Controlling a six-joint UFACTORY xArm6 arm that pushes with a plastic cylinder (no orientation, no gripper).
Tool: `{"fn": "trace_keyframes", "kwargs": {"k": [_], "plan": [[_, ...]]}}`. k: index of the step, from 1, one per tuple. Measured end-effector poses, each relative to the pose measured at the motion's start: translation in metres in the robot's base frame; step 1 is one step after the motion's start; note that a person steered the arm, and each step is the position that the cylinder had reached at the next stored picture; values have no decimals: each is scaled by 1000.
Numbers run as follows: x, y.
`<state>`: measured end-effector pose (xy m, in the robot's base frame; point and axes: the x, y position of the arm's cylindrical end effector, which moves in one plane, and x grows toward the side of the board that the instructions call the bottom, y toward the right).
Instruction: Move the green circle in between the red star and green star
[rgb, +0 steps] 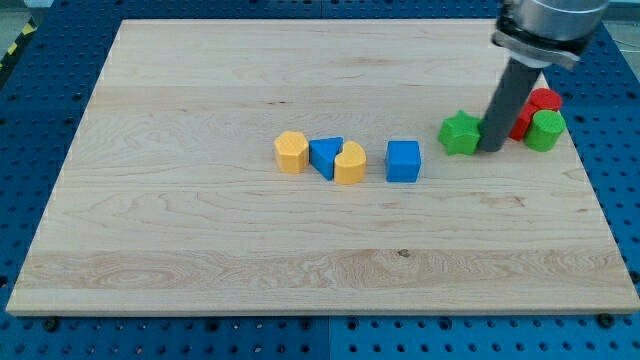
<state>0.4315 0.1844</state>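
The green circle (546, 130) sits at the view's right, touching the red star (535, 105), which lies just above and left of it and is partly hidden by the rod. The green star (460, 132) lies to the left. My tip (491, 149) is on the board between the green star and the red star, close to the green star's right side and left of the green circle.
A yellow hexagon (291, 151), a blue triangle (325, 155), a yellow heart (350, 163) and a blue cube (403, 161) stand in a row near the middle. The board's right edge (590, 180) is close to the green circle.
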Motion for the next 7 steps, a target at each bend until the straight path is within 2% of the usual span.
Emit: {"fn": "trace_keyframes", "kwargs": {"k": [1,3,4,6,7], "plan": [[10,9],[50,93],[31,127],[-1,110],[-4,73]]}}
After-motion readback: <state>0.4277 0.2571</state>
